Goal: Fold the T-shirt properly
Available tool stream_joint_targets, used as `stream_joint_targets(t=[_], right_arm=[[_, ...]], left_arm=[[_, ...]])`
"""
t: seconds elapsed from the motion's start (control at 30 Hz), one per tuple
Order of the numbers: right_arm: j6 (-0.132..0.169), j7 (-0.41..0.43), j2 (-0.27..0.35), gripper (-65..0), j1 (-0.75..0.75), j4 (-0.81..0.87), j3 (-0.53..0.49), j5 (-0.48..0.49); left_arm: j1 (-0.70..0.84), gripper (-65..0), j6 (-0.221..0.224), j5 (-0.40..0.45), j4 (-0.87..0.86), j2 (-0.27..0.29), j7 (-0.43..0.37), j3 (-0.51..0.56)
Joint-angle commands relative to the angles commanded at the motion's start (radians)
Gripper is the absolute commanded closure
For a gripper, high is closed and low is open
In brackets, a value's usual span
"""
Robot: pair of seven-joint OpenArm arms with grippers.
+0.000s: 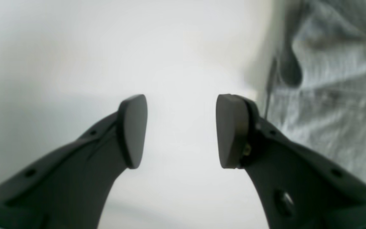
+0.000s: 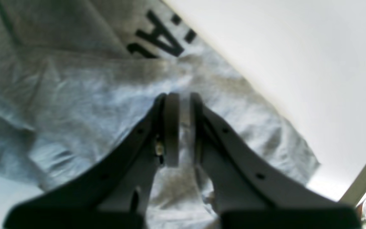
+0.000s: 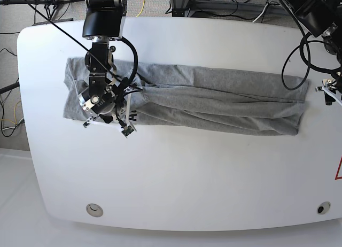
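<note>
The right gripper (image 2: pixel 182 127) is pinching a fold of the T-shirt (image 3: pixel 214 105), which is lying lengthwise across the table (image 3: pixel 176 183); it should be lifting evenly. The left gripper (image 1: pixel 181 130) is waiting with fingers spread, empty, beside the hem.

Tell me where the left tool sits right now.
In the base view the left tool hangs at the right edge of the table, just past the T-shirt's right end. Its wrist view shows it open over bare table, cloth beside it.
</note>
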Motion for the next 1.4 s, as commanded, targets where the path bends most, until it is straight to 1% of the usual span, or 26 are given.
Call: stream_joint_targets(t=[0.23, 0.43, 0.5, 0.57, 0.63, 0.9, 0.97, 1.17, 1.4], right_arm=[[0.000, -0.004, -0.002, -7.0, 0.010, 0.005, -0.005, 0.001], [0.000, -0.007, -0.002, -7.3, 0.015, 0.002, -0.003, 0.001], [0.000, -0.006, 0.000, -7.4, 0.016, 0.001, -0.002, 0.004], [0.000, -0.009, 0.005, -7.2, 0.022, 0.008, 0.000, 0.008], [0.000, -0.015, 0.004, -7.2, 0.023, 0.025, -0.001, 0.008], [0.000, -0.061, -0.010, -7.4, 0.024, 0.156, -0.010, 0.006], [0.000, -0.075, -0.013, -6.8, 0.019, 0.169, -0.009, 0.001], [0.000, -0.062, -0.013, -6.5, 0.021, 0.138, -0.004, 0.000], [0.000, -0.043, 0.002, -5.9, 0.016, 0.053, 0.014, 0.006]], left_arm=[[0.009, -32.9, 0.000, 0.016, -0.006, 0.009, -0.023, 0.018], [0.012, -32.8, 0.000, 0.030, -0.026, 0.016, -0.041, 0.054], [0.011, -32.6, 0.000, 0.034, -0.035, 0.018, -0.050, 0.072], [-0.006, -32.6, 0.000, 0.043, -0.055, 0.017, -0.056, 0.143], [-0.013, -32.7, 0.000, 0.045, -0.063, 0.018, -0.058, 0.155], [-0.052, -33.0, 0.000, 0.055, -0.114, 0.017, -0.034, 0.187], [-0.075, -33.5, 0.000, 0.051, -0.136, 0.014, -0.015, 0.199], [-0.082, -33.8, 0.000, 0.048, -0.134, 0.015, 0.011, 0.187], [-0.067, -34.7, 0.000, 0.045, -0.116, 0.015, 0.027, 0.173]])
